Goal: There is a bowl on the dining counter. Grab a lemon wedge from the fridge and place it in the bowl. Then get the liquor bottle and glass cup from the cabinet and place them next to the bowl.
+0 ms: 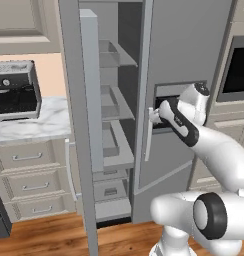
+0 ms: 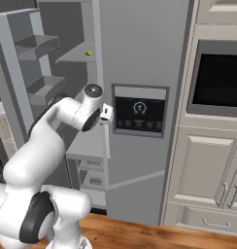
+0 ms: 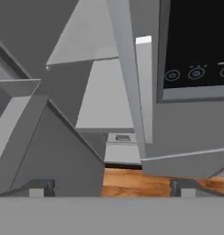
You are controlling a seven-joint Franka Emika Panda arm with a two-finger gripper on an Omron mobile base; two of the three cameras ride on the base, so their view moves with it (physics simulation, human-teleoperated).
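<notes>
Right now the tall grey two-door fridge (image 1: 184, 60) is standing with its left door swung open, showing smooth grey inner shelves. One tiny yellow-green lemon wedge (image 2: 89, 52) is sitting on an upper shelf. The two-fingered dark claw (image 3: 111, 187) is hanging wide open and holding nothing, near the white vertical handle (image 2: 107, 138).

Wood plank floor (image 1: 39, 240), cream drawers (image 1: 29, 185), marble worktop (image 1: 34, 125), built-in oven (image 2: 220, 80), possibly a coffee machine (image 1: 14, 90)
</notes>
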